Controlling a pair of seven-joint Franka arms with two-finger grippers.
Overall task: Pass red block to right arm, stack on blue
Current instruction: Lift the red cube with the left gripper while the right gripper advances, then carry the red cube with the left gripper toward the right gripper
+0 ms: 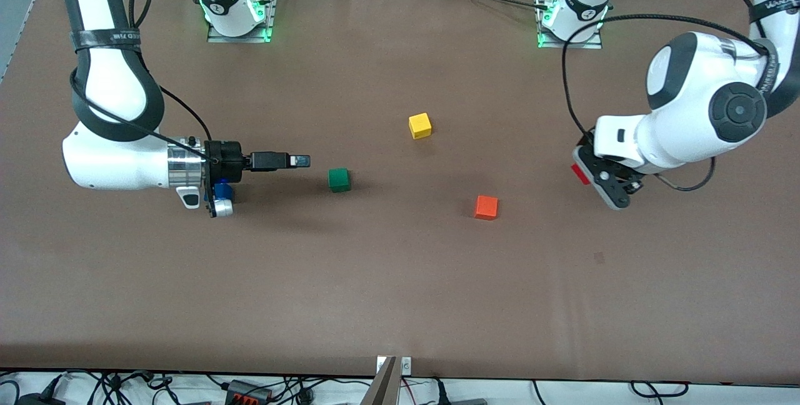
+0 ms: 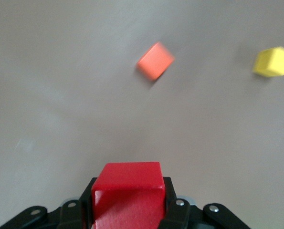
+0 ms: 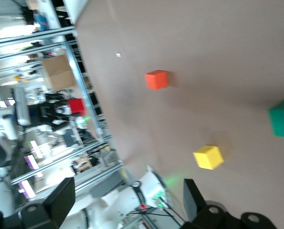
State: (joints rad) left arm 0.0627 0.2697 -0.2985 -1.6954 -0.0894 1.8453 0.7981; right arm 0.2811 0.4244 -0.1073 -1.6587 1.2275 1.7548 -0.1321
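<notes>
Step in hand: the handover; red is lifted, not yet passed.

Nearest the front camera sits the orange cube [image 1: 485,207], loose on the table [image 1: 400,292] toward the left arm's end. Just above that level, the left gripper [image 1: 601,181] hangs over the table at the left arm's end, fingers clamped on the red block [image 2: 128,195]; the front view shows only a sliver of red at the jaws, but the left wrist view shows the block squarely between the pads.

The green cube [image 1: 339,180] lies near the middle, toward the right arm's end. The right gripper [image 1: 299,160] is turned sideways over the table beside it, pointing toward the left arm, fingers spread with nothing between them per the right wrist view. No blue block is seen on the table. The yellow cube [image 1: 420,125] is farthest from the camera.

Next move, as a judgement: the two grippers are well apart, so both need to close toward mid-table. The right fingers should take the faces the left pads leave free, then the left lets go.
</notes>
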